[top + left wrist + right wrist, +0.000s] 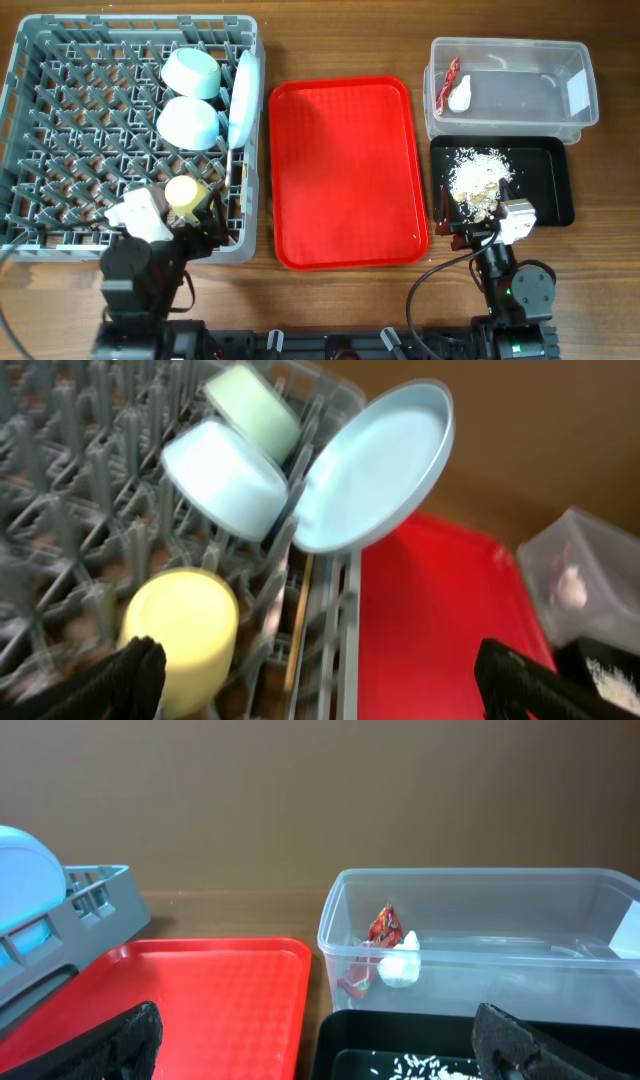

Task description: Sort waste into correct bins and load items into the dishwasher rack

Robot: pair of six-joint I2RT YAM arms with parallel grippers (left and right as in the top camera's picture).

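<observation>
The grey dishwasher rack (60,110) holds two mint bowls (190,72) (188,122), the pale blue plate (243,98) on edge, the yellow cup (184,195) and a chopstick (297,628). The fork seems to be beside the chopstick. My left gripper (315,680) is open over the rack's right front corner, beside the cup. The clear tub (520,115) holds the red-and-white wrapper (452,78) and white scrap (461,96). The black tray (555,185) holds rice crumbs (476,178). My right gripper (320,1040) is open and empty, well above the black tray's near left corner.
The red serving tray (345,170) lies bare between the rack and the bins. Brown wooden table (340,40) lies all round. Cables run along the front edge by both arm bases.
</observation>
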